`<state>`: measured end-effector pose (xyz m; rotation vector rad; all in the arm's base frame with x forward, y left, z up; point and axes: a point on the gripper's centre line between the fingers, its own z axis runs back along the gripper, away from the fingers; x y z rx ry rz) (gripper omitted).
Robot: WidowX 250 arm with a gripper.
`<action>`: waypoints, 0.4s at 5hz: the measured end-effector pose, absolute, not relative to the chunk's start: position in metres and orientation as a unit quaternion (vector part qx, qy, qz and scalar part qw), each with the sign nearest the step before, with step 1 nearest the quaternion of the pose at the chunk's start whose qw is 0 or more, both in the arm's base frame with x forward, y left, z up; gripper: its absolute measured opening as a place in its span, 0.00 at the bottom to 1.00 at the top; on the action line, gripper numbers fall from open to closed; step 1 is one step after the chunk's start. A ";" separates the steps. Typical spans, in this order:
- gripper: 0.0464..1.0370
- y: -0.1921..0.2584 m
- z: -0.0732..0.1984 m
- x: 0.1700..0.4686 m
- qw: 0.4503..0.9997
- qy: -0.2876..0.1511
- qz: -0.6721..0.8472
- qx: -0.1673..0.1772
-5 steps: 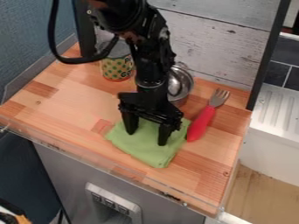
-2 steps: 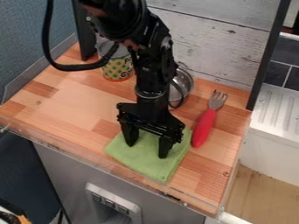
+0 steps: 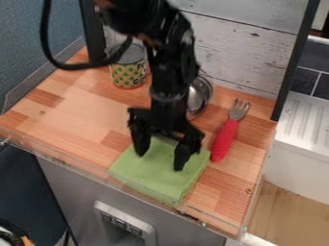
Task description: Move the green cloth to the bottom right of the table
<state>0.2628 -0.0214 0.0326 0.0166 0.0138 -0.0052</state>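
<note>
Fingers apart, the hand (image 3: 159,159) points straight down over the green cloth (image 3: 154,180), one tip toward its left side and the other toward its right. Nothing is clamped between them. That wide stance looks meant for pushing rather than pinching: two tips set well apart would drag a limp, flat thing evenly and keep it from swivelling. Whether they bear on the fabric or hang a hair above it, I cannot tell.

Beneath, the cloth lies flat by the front edge of the bench (image 3: 77,108), around the middle of that side, with its near corner at the clear edging (image 3: 90,170). It is probably short of its goal, since the bottom right corner is farther along. The next move should be mostly sideways, to the right; more pull toward the front could send the corner over the edging or ruck it up there.

Just right of the cloth, the fork (image 3: 224,139) lies with its red handle toward the front and its tines toward the back, so its handle end borders the likely path and could be nudged. Behind the arm, the metal bowl (image 3: 199,97) and, farther left, the can (image 3: 128,72) stand near the pale backboard (image 3: 244,48), well placed to be out of the way of a slide along the front.
</note>
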 end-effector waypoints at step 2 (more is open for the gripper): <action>0.96 -0.021 0.065 0.267 0.999 -0.043 -0.016 0.006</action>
